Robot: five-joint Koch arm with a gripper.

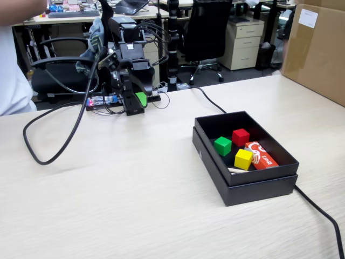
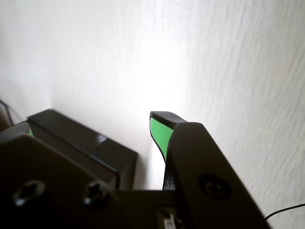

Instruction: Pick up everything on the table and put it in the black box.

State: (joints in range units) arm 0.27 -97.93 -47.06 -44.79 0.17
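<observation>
The black box [image 1: 243, 171] stands on the right of the table in the fixed view. It holds a green cube [image 1: 222, 145], a red cube [image 1: 240, 137], a yellow cube [image 1: 243, 159] and a red-orange packet [image 1: 262, 155]. My gripper [image 1: 138, 102] hangs folded down at the arm's base at the back of the table, well left of the box. In the wrist view my gripper [image 2: 90, 125] is open and empty, its green-padded jaws wide apart. A corner of the black box [image 2: 81, 138] shows between them, farther off.
A thick black cable [image 1: 54, 135] loops over the table on the left. Another cable [image 1: 321, 210] runs from behind the box to the front right. A cardboard box [image 1: 315, 48] stands at the back right. The arm's base [image 1: 108, 101] sits at the table's back edge.
</observation>
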